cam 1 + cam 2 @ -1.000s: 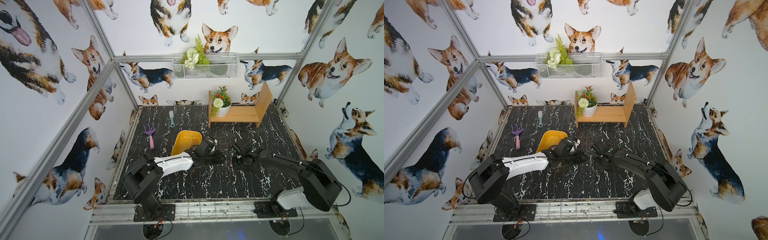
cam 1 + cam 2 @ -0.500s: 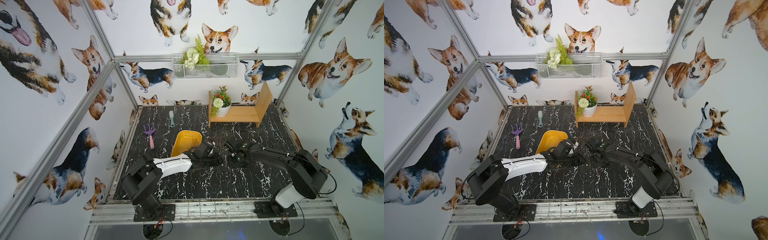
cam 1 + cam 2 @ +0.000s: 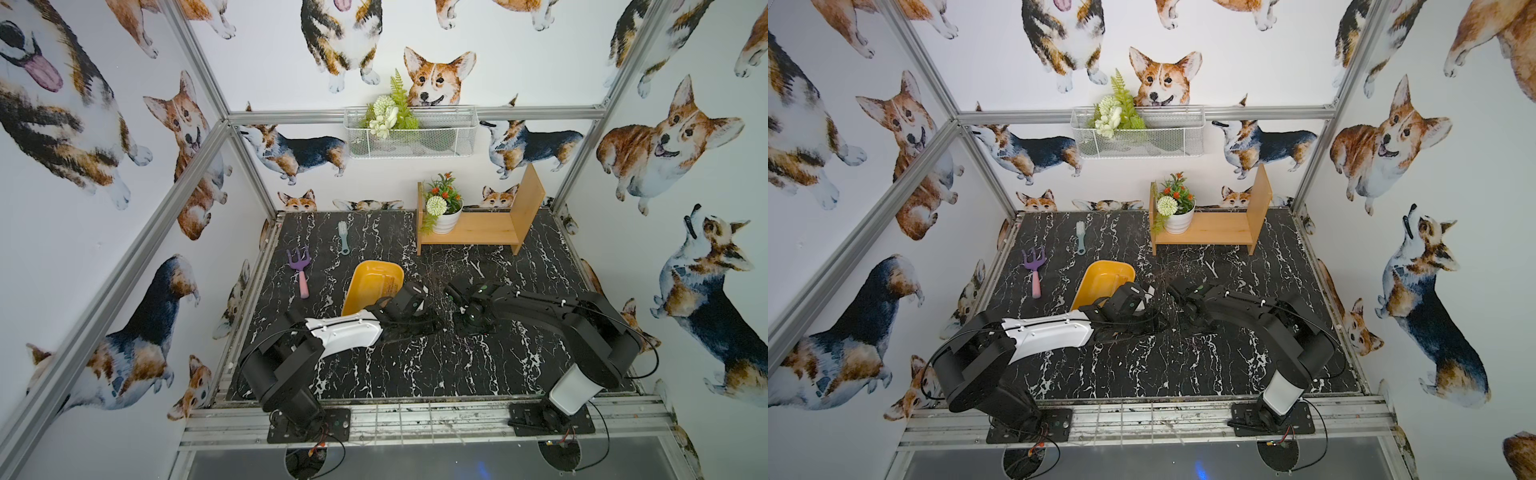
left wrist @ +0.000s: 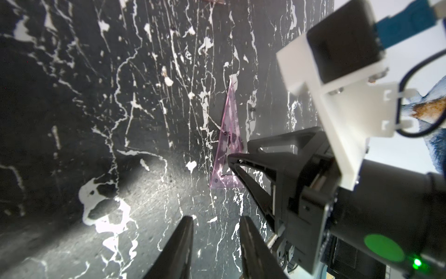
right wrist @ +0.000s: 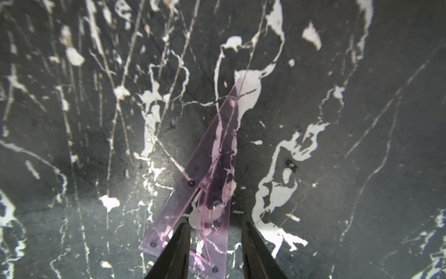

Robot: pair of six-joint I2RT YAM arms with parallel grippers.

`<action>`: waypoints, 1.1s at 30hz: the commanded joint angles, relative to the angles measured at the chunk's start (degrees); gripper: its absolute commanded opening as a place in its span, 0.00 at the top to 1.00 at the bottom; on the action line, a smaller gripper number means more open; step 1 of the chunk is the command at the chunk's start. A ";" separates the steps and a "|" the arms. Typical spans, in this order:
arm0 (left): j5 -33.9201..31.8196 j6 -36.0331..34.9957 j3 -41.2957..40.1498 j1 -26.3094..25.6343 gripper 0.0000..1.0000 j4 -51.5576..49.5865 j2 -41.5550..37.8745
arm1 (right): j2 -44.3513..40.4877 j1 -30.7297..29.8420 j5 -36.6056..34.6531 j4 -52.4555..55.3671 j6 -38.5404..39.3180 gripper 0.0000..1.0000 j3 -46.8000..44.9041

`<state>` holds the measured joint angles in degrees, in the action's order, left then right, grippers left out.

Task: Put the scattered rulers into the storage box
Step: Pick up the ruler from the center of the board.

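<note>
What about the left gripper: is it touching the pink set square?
Apart. The left wrist view shows bare table between the left gripper and the set square.

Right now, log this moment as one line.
phase: grasp setup | right claw: open, over pink set square flat on table | left claw: open, empty | storage box: set square outside it

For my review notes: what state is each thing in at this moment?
set square: flat on the table, not lifted
right hand: open, fingers astride the set square's wide end
left hand: open, holding nothing
storage box: on the table, contents unclear
</note>
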<state>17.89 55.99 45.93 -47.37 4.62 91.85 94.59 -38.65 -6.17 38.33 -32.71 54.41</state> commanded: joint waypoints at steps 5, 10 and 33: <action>-0.24 1.03 -1.41 -0.09 0.62 2.81 0.06 | 1.24 -0.20 0.02 -0.50 1.02 0.69 -0.68; 0.25 1.32 -1.25 -0.31 0.62 3.64 1.01 | 2.18 -0.20 1.19 -1.82 1.16 0.78 -1.54; 4.86 5.40 1.88 -2.11 0.60 11.70 11.26 | -2.21 6.42 11.53 -10.02 1.73 0.84 -10.93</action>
<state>21.56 60.71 47.20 -49.43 14.09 102.04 90.37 -32.49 4.56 28.47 -31.42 46.02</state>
